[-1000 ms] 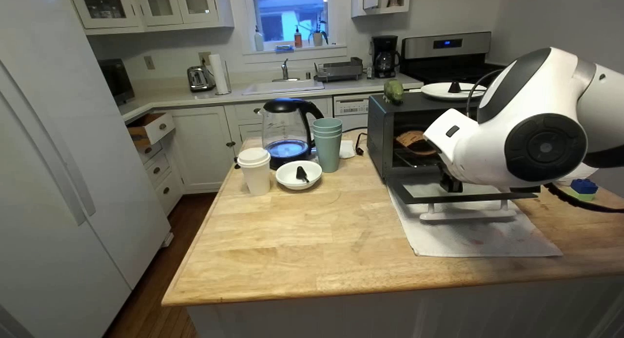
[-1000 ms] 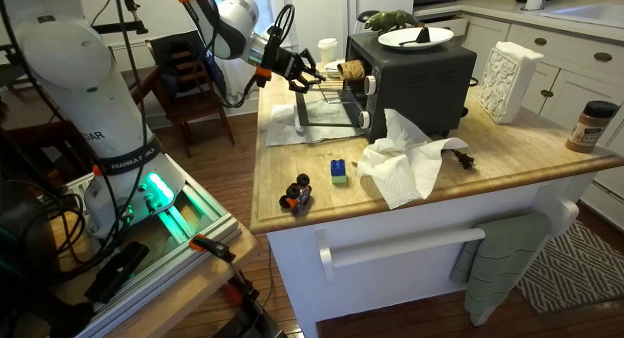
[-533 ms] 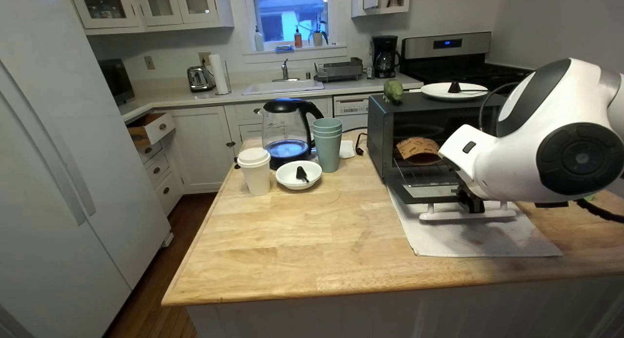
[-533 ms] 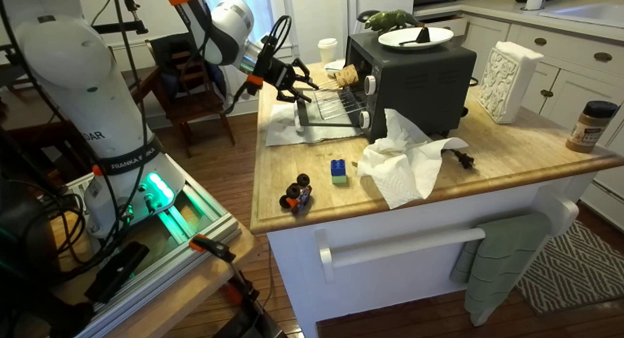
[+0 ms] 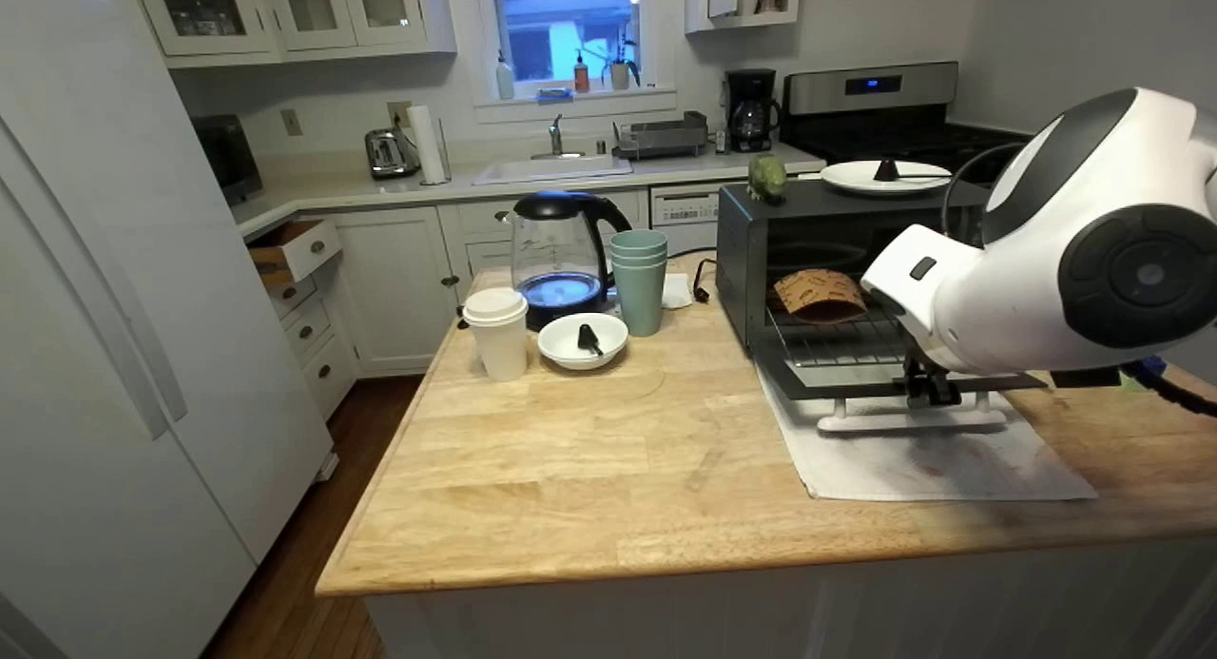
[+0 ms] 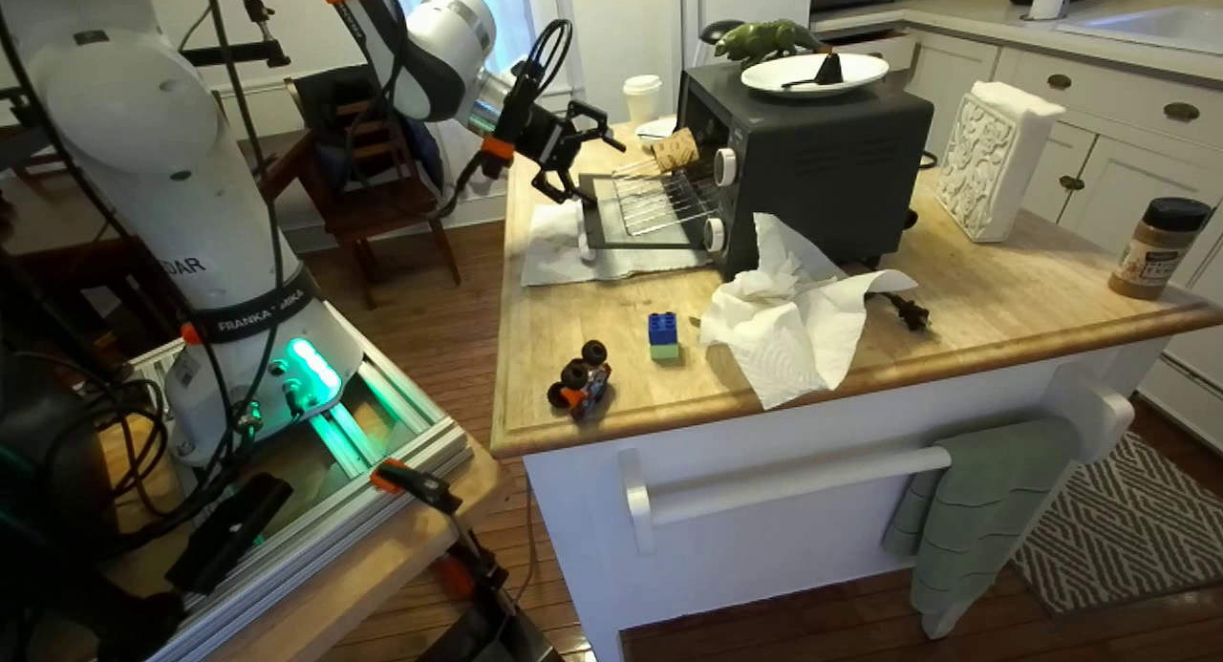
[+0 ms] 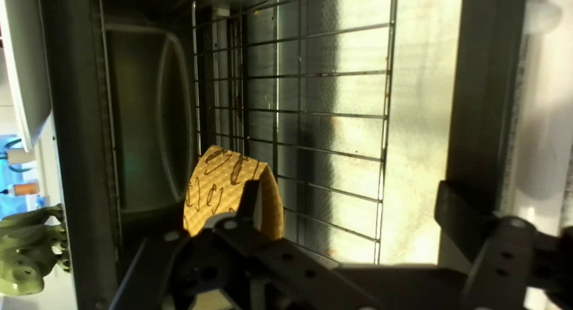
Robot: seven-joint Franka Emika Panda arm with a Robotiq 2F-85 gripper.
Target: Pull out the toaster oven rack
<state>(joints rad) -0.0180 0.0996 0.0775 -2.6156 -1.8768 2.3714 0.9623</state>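
rack (image 7: 304,112): partly out of the toaster oven (image 6: 822,165), above its lowered door (image 7: 481,99), front bar (image 7: 386,117) running side to side
end effector (image 6: 606,176): fingers (image 7: 247,202) spread wide, one above the other, holding nothing that i can see
bearing: rack ahead, on the oven side; the wrist view puts its bar between the fingertips, depth unclear
pull: i'd guess it wants closing across that bar, then backing off

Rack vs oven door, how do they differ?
Build: the rack is open silver wire; the oven door, a pane in a dark frame.
Position: the rack sits higher; the oven door lies open below, reaching farther out.
Load: a cardboard sleeve rests on the rack, not the oven door.
Shared: both jut from the toaster oven.
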